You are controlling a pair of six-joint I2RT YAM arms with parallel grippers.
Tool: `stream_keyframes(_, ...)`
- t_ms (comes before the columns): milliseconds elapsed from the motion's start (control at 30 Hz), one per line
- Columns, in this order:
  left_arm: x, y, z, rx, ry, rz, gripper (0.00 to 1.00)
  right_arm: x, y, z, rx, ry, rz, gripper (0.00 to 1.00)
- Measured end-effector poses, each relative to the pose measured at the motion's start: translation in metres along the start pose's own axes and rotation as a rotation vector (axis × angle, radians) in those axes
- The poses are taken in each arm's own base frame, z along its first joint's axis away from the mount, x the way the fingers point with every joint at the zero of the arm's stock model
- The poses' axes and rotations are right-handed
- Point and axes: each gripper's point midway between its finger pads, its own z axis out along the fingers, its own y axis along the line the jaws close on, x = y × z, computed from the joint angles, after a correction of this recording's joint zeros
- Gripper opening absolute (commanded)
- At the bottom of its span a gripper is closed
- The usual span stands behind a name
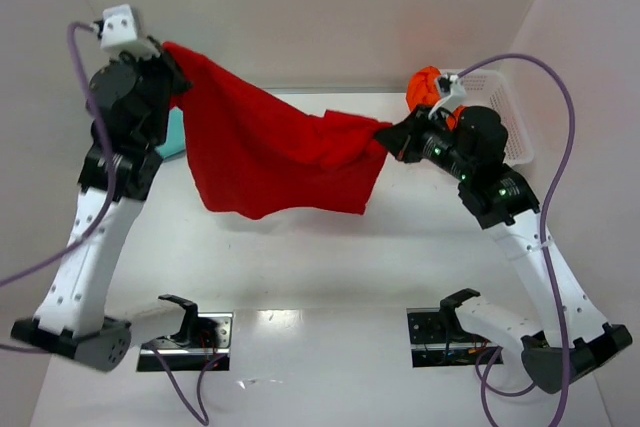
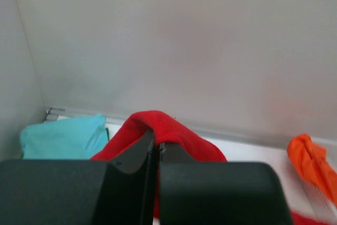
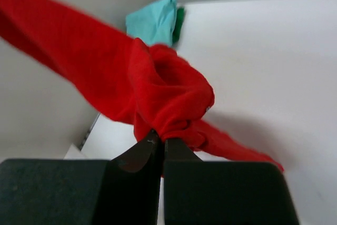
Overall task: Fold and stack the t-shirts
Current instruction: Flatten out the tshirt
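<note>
Far left: left claw (image 1: 168,55) raised high near the back corner, jaws pressed together and pinching one edge of the red t-shirt (image 1: 270,152). In the wrist view the cloth humps up over the closed tips.

Below and behind that arm: teal t-shirt (image 1: 175,132) lying on the surface (image 1: 320,277) against the left wall. It looks flattened, possibly folded already. Only a sliver shows from above.

Centre: the red t-shirt hangs slung between the two arms as a sagging sheet, high at the left end and lower at the right. Its bottom hem droops toward the surface. Cannot tell whether it brushes it.

Right of centre: right claw (image 1: 388,135) closed tight on a bunched wad of the same red cloth, held lower than the left.

Far right: orange t-shirt (image 1: 425,85) heaped at the back left corner of the white mesh basket (image 1: 505,117), not yet picked up.

Step in hand, as I read it: the red shirt is lifted and spread in the air, ahead of laying it out for folding.

Next move likely calls for:
- drawing the arms apart to take out the sag
- levelling the two grips
- lowering the cloth flat onto open surface

The bunched right-hand grip may leave that end wrinkled.
</note>
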Motion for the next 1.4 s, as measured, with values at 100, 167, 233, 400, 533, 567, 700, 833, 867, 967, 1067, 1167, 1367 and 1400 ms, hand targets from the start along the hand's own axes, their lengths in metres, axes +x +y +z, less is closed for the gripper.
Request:
stream_keyframes(100, -0.003, -0.008, 0.046, -0.016, 0.000, -0.017, 0.17, 0.028, -0.005, -0.003, -0.015, 0.067, 0.039, 0.00)
stream_keyframes(167, 0.019, -0.010, 0.079, -0.024, 0.052, -0.010, 0.80, 0.037, -0.008, 0.001, -0.013, 0.095, 0.058, 0.00)
stream_keyframes(233, 0.052, -0.010, 0.102, -0.025, 0.129, -0.005, 1.00, 0.039, -0.011, 0.004, -0.007, 0.105, 0.063, 0.00)
stream_keyframes(400, 0.112, -0.011, 0.110, 0.002, 0.291, -0.009, 1.00, 0.040, -0.015, 0.009, 0.004, 0.111, 0.061, 0.00)
stream_keyframes(533, 0.122, -0.018, 0.096, 0.058, 0.329, -0.019, 1.00, 0.040, -0.023, 0.014, 0.042, 0.104, 0.057, 0.00)
stream_keyframes(567, 0.125, -0.020, 0.090, 0.078, 0.342, -0.021, 1.00, 0.040, -0.025, 0.015, 0.052, 0.101, 0.057, 0.00)
stream_keyframes(700, 0.137, -0.040, 0.053, 0.233, 0.398, -0.044, 1.00, 0.041, -0.041, 0.024, 0.122, 0.090, 0.056, 0.00)
stream_keyframes(833, 0.176, -0.089, -0.009, 0.471, 0.494, -0.060, 1.00, 0.046, -0.061, 0.043, 0.186, 0.099, 0.054, 0.00)
stream_keyframes(867, 0.189, -0.103, -0.024, 0.530, 0.526, -0.064, 1.00, 0.047, -0.065, 0.049, 0.201, 0.102, 0.054, 0.00)
stream_keyframes(967, 0.235, -0.130, -0.067, 0.657, 0.651, -0.079, 1.00, 0.049, -0.078, 0.063, 0.246, 0.106, 0.052, 0.00)
stream_keyframes(1067, 0.275, -0.138, -0.100, 0.713, 0.769, -0.078, 1.00, 0.052, -0.092, 0.075, 0.294, 0.109, 0.048, 0.00)
stream_keyframes(1167, 0.295, -0.146, -0.122, 0.755, 0.832, -0.061, 1.00, 0.056, -0.104, 0.084, 0.330, 0.114, 0.040, 0.00)
stream_keyframes(1367, 0.344, -0.156, -0.127, 0.716, 0.949, -0.031, 0.95, 0.045, -0.120, 0.091, 0.398, 0.081, 0.019, 0.00)
stream_keyframes(1400, 0.359, -0.153, -0.127, 0.681, 0.989, -0.023, 0.94, 0.041, -0.121, 0.092, 0.401, 0.071, 0.016, 0.00)
